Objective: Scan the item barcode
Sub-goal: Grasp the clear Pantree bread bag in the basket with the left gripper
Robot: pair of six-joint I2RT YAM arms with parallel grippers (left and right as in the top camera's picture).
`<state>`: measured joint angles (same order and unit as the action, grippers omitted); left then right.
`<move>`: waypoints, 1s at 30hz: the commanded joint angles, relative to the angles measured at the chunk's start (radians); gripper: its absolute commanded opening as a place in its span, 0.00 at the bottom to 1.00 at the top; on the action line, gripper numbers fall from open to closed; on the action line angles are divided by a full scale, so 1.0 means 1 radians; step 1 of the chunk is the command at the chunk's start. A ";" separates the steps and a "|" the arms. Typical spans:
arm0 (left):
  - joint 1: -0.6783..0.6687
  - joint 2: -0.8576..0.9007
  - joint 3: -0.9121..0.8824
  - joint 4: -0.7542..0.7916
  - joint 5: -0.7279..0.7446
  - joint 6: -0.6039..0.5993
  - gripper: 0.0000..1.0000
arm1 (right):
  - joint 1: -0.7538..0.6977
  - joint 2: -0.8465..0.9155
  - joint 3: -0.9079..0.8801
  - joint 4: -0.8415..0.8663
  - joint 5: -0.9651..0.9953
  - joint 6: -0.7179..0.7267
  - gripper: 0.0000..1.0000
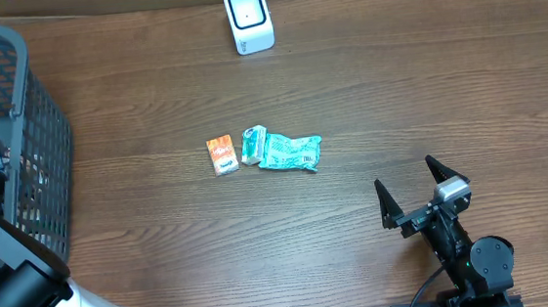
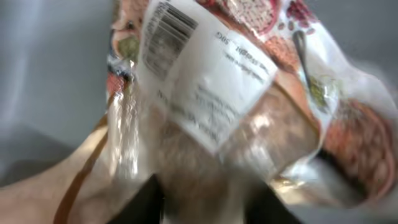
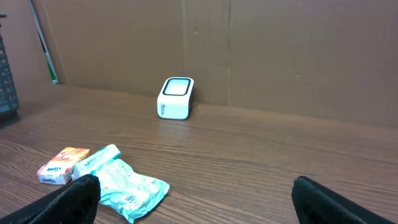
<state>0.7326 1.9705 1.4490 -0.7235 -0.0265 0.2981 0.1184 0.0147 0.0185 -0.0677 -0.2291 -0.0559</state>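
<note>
In the left wrist view a clear plastic packet (image 2: 236,106) with red printing and a white label fills the frame. Its barcode (image 2: 166,38) shows at the top left. My left gripper (image 2: 204,194) is shut on the packet's lower part, one dark finger on each side. In the overhead view that arm reaches into the grey basket (image 1: 48,122) at the left, the packet hidden from above. The white scanner (image 1: 248,19) stands upright at the back of the table. My right gripper (image 1: 419,189) hovers open and unladen at the front right.
An orange box (image 1: 221,156), a small teal box (image 1: 253,144) and a teal packet (image 1: 289,151) lie together mid-table. From the right wrist, the scanner (image 3: 175,98) stands before a cardboard wall, the teal packet (image 3: 127,190) near my left finger.
</note>
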 commanded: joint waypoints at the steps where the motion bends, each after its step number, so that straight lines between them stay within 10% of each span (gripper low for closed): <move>1: -0.008 -0.111 0.066 -0.013 0.001 -0.101 0.18 | -0.001 -0.012 -0.011 0.008 0.000 0.002 1.00; 9: -0.008 -0.258 0.093 -0.024 0.001 -0.132 0.05 | -0.001 -0.012 -0.011 0.008 0.000 0.002 1.00; 20: 0.044 -0.188 -0.101 0.014 -0.056 0.020 0.89 | -0.001 -0.012 -0.011 0.008 0.000 0.002 1.00; 30: 0.079 -0.097 -0.125 0.077 -0.058 0.028 0.98 | -0.001 -0.012 -0.011 0.008 0.000 0.002 1.00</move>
<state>0.8101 1.8252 1.3243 -0.6567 -0.0753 0.2996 0.1184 0.0147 0.0185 -0.0677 -0.2287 -0.0559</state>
